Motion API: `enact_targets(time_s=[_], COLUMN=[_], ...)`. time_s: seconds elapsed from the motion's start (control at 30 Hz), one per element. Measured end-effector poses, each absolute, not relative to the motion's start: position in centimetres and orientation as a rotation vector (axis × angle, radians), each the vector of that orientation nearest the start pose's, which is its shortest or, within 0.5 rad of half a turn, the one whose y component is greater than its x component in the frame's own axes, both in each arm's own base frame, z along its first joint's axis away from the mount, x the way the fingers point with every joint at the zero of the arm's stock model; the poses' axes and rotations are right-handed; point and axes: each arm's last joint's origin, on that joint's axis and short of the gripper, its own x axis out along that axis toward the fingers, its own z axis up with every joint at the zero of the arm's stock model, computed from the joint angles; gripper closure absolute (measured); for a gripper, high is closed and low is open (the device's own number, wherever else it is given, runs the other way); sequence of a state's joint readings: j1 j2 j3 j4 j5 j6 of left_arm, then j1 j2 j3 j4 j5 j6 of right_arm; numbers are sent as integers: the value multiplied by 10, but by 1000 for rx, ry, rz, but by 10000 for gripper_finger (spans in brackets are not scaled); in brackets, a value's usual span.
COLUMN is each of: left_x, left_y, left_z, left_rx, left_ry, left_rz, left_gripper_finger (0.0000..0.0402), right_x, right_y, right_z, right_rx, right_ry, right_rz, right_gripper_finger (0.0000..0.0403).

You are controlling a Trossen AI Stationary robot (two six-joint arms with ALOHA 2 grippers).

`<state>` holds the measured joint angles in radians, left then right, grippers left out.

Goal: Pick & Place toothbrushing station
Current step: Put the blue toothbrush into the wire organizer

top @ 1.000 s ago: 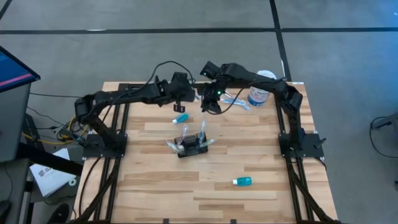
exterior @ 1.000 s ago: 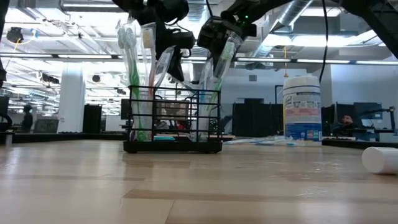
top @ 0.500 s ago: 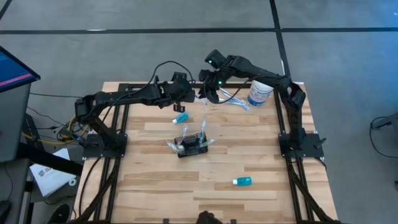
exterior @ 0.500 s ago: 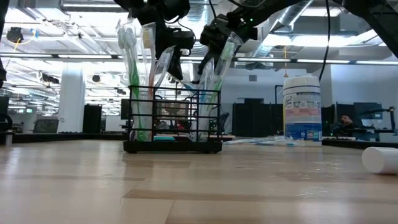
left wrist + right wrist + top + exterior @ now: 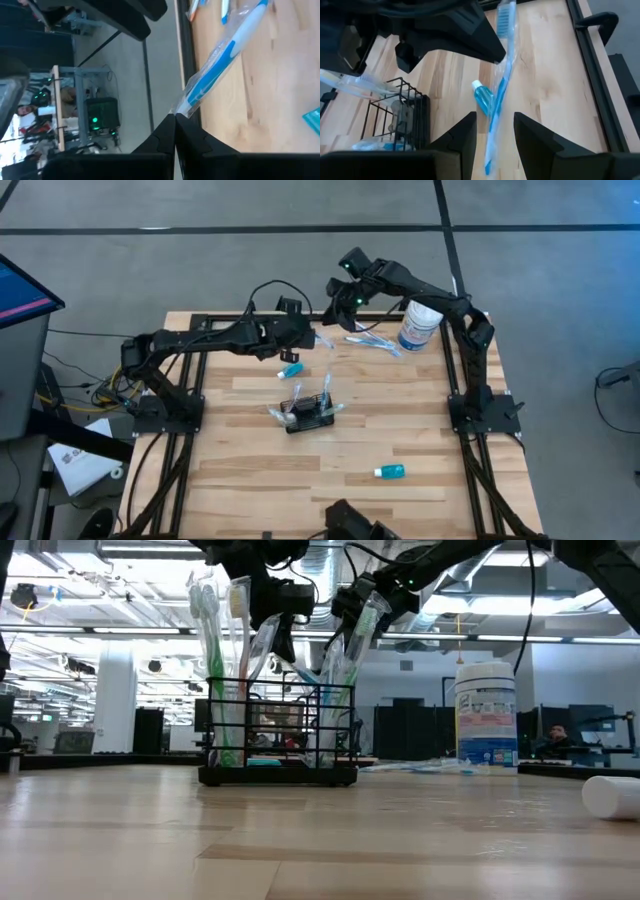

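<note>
Your pale wooden slatted desk (image 5: 330, 450), small black wire-mesh rectangular holder (image 5: 311, 414) at its middle, left gripper (image 5: 306, 337) pinched tight on a wrapped blue toothbrush (image 5: 220, 62), right gripper (image 5: 338, 305) part-open, empty, raised near the far edge.

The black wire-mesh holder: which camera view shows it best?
The low view: the black wire-mesh holder stands side-on, its compartments and upright brushes plain. The high view shows it small from above; the right wrist view catches only part; the left wrist view misses it.
</note>
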<state>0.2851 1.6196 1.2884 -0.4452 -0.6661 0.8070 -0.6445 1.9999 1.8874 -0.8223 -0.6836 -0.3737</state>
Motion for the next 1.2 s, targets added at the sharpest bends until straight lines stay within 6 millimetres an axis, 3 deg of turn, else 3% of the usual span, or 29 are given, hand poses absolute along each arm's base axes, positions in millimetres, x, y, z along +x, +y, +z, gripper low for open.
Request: enact_targets(time_s=[0.33, 0.73, 1.2], left_x=[333, 336, 340], left_y=[108, 87, 77], left_z=[288, 301, 304], left_rx=[892, 949, 969], left_ry=[1085, 1007, 969], left_rz=[624, 618, 620], left_gripper_finger=[401, 401, 401], right_x=[363, 367, 378], right_y=[-237, -237, -224], right_z=[305, 308, 307], right_rx=[204, 175, 102], right_ry=[639, 604, 658], right_rz=[307, 308, 231], right_gripper_finger=[282, 279, 224])
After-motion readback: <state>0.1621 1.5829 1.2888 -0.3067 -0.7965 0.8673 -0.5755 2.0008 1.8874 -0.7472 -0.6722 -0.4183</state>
